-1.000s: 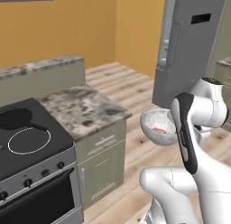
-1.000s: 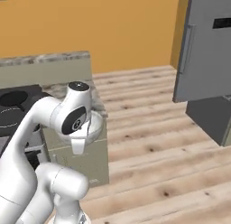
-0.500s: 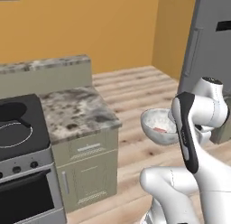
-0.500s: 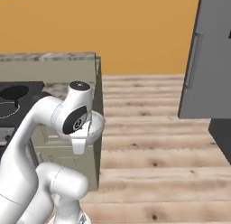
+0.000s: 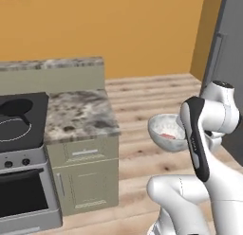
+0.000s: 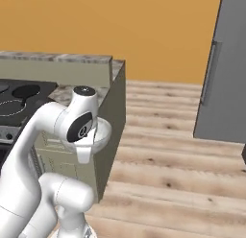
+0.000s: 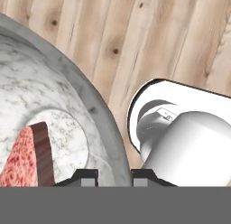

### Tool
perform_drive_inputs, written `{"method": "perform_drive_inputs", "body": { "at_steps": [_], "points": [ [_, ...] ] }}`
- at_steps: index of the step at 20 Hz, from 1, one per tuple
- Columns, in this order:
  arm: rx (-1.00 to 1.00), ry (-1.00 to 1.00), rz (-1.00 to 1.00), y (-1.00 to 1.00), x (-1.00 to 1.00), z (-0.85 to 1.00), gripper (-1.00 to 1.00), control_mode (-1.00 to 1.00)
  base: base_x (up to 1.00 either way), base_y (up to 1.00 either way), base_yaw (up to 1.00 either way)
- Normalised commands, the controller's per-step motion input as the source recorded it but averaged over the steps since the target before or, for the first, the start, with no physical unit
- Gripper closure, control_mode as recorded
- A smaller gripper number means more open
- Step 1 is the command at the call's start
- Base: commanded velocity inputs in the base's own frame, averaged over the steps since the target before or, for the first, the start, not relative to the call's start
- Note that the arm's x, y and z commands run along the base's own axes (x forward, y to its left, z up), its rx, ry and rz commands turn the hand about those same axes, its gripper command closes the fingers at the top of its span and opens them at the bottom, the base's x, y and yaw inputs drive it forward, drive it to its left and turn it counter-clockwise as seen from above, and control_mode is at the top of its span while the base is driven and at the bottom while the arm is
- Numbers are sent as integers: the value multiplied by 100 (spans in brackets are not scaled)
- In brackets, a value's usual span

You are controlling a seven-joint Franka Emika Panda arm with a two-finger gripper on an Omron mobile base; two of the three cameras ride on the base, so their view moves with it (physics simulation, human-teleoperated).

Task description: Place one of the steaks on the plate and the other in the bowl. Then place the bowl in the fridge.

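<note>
Bowl (image 5: 167,132), mottled grey-white, steak (image 7: 25,157) inside; gripper (image 7: 114,177) clamped on its rim, carried above wood floor. Risk: one-sided rim grip could tilt, spilling meat during travel toward fridge (image 6: 226,69).

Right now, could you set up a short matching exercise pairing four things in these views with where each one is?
Things:
1. steak
2. bowl
3. fridge
4. stovetop

Places:
A. standing open at the right, on the wooden floor
B. lying inside the bowl
C. beside the granite counter, at the left
D. held up over the floor, its rim pinched in the gripper

Pairs: 1-B, 2-D, 3-A, 4-C
</note>
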Motion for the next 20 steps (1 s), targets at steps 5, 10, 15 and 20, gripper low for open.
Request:
{"method": "perform_drive_inputs", "body": {
  "at_steps": [5, 10, 15, 20],
  "points": [
    [0, 0, 0, 0, 0, 0, 100, 100, 44, -77, 23],
    [0, 0, 0, 0, 0, 0, 100, 100, 59, 2, 1],
    [0, 0, 0, 0, 0, 0, 100, 100, 73, -40, 1],
    [0, 0, 0, 0, 0, 0, 100, 100, 61, -22, 0]
  ]
}}
